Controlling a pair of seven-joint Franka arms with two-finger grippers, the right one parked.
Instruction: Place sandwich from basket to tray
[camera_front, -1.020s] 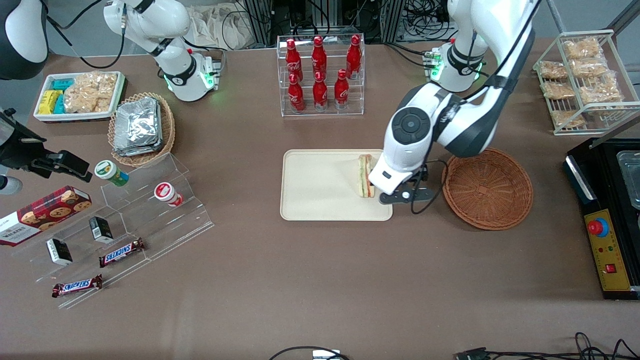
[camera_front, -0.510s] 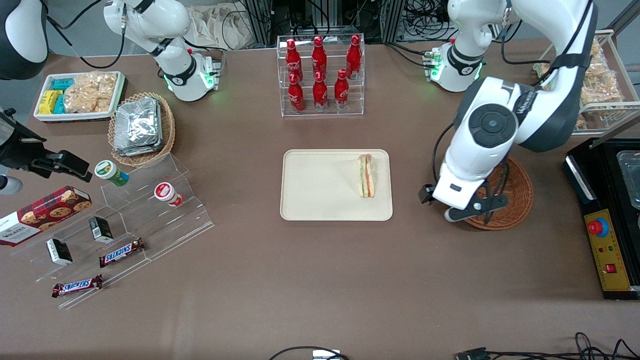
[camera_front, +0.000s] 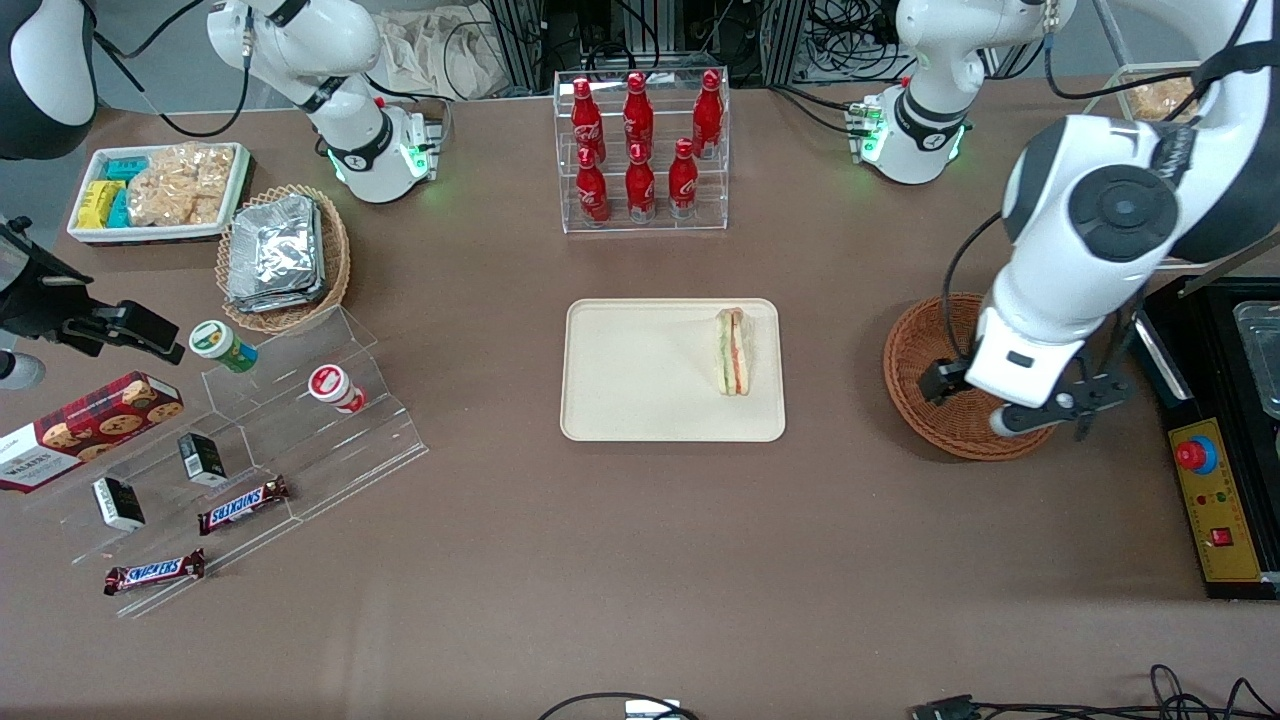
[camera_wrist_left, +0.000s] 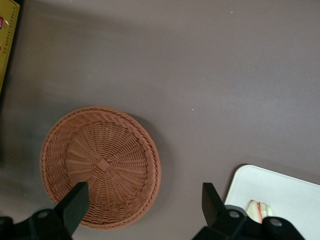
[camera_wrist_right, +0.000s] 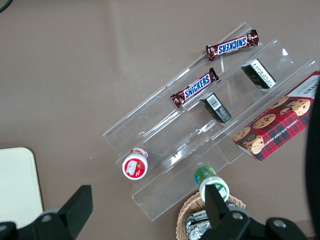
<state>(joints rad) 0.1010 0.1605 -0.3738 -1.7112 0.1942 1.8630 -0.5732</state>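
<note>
Gripper (camera_wrist_left: 142, 207): jaws standing wide apart, gripping nothing, finger bases running out of frame; round reddish-brown woven wicker basket (camera_wrist_left: 100, 166) sitting partly beneath one finger; triangular layered sandwich (camera_front: 733, 351) lying on the smooth cream tray (camera_front: 640, 375), half hidden past the other finger.

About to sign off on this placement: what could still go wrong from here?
The sandwich stands on edge close to the tray rim nearest the basket, so a nudge could tip it over. The open end effector hangs above the basket; dropping lower there could snag the wicker.
</note>
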